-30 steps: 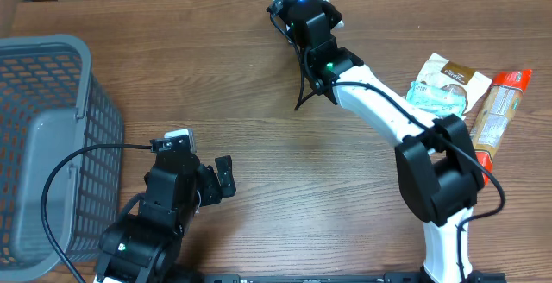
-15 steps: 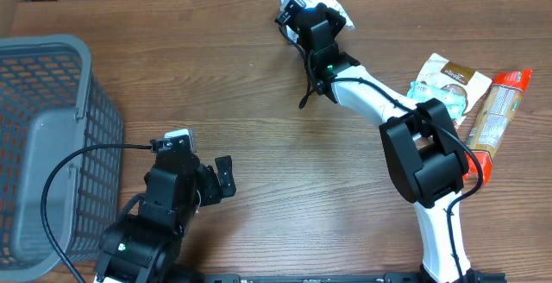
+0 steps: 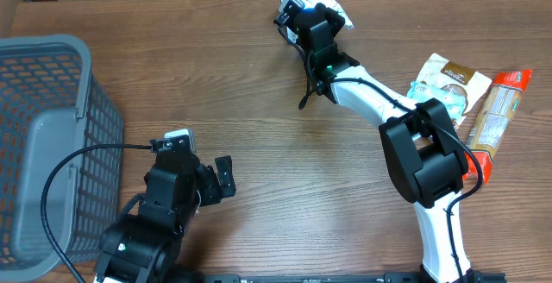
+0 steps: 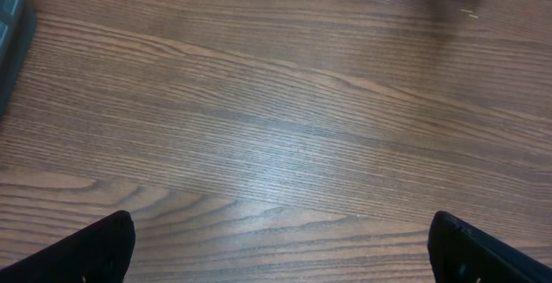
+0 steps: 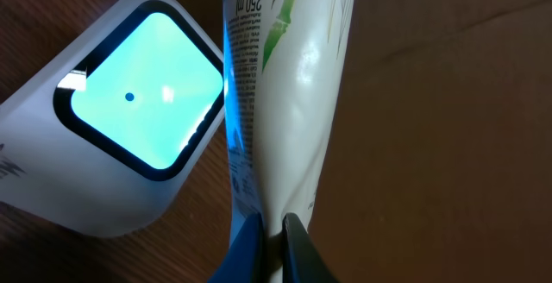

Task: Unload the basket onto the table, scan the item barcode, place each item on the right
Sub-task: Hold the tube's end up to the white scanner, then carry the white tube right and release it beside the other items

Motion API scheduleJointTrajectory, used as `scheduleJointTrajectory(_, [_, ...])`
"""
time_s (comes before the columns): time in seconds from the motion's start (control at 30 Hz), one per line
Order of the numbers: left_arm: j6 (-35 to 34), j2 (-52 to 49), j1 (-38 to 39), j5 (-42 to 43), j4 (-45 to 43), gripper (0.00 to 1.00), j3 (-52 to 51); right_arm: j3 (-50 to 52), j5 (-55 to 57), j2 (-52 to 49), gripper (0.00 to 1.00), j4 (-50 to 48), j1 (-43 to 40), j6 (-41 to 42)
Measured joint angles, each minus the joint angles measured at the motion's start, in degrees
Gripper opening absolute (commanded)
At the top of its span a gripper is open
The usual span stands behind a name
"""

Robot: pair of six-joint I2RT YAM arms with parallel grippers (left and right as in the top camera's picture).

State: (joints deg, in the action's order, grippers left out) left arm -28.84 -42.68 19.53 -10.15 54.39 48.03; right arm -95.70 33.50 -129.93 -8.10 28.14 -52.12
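R pincer (image 5: 272,231) clamped on the thin edge of white plastic squeeze tube w/ green print (image 5: 297,67). Tube is just beside white scanner box w/ lit cyan window (image 5: 129,102). L pincer (image 4: 280,248) spread wide, holding nothing, over brown wooden bench (image 4: 276,102), well apart from scanner.
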Motion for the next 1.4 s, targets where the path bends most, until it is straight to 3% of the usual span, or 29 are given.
scheduleJointTrajectory(0.3, [0.0,0.0,0.0,0.0,0.0,1.00,0.0,0.0,4.8,0.0,0.04,1.6,1.5,-0.9])
scheduleJointTrajectory(0.57, [0.0,0.0,0.0,0.0,0.0,1.00,0.0,0.2,2.9,3.4,0.04,18.6,5.1,6.1])
scheduleJointTrajectory(0.73, [0.0,0.0,0.0,0.0,0.0,0.99,0.0,0.2,-3.8,14.0,0.04,33.1,6.0,17.3])
scheduleJointTrajectory(0.87, [0.0,0.0,0.0,0.0,0.0,1.00,0.0,0.1,-15.3,26.2,0.04,43.2,4.7,30.2])
scheduleJointTrajectory(1.03, [0.0,0.0,0.0,0.0,0.0,1.00,0.0,-0.5,-31.5,38.2,0.04,57.9,-1.7,46.2])
scheduleJointTrajectory(1.17, [0.0,0.0,0.0,0.0,0.0,1.00,0.0,-0.5,-39.4,40.0,0.04,69.3,-9.3,55.5])
scheduleJointTrajectory(1.4, [0.0,0.0,0.0,0.0,0.0,1.00,0.0,11.8,-44.0,38.9,0.04,67.6,-24.0,65.4])
